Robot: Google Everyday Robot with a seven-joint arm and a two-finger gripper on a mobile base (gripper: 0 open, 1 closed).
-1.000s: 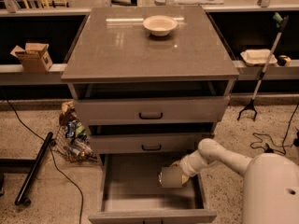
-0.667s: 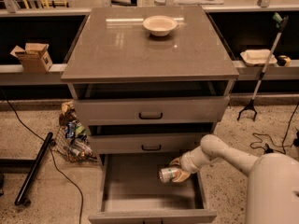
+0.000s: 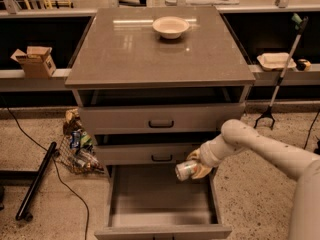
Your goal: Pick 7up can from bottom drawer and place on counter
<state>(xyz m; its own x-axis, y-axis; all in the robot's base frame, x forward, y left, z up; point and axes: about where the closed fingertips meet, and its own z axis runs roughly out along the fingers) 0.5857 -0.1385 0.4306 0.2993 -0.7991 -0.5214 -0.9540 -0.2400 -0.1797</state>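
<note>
The counter point(image 3: 150, 49) is stretching wide above my claw point(image 3: 196, 169) and farther back, its glossy grey-brown top catching the light. The bottom drawer point(image 3: 150, 199) is standing pulled out below my claw, its bare floor lying beneath it and running off to the view's left; my claw is hanging over the drawer's back right part. My arm point(image 3: 260, 144) is reaching in from the view's right and bending down toward the claw. Two grey drawers with black handles are sitting shut under the counter: the upper one point(image 3: 125, 119) well above my claw, the middle one point(image 3: 130, 155) just behind it and to its left. A netted bundle of clutter point(image 3: 77, 149) is lying on the floor far left of my claw, with a black pole point(image 3: 37, 181) to the left of it. A cardboard box point(image 3: 35, 61) is resting on the pale ledge point(image 3: 20, 75) up and far left. A grabber stick point(image 3: 280, 79) is leaning up and to the right of my claw. A cream bowl point(image 3: 171, 27) is sitting on the counter's far part, high above my claw. My claw is pinching the 7up can point(image 3: 185, 170), which is lying tilted on its side between the fingers, its end facing left, at about the level of the middle drawer's lower edge.
</note>
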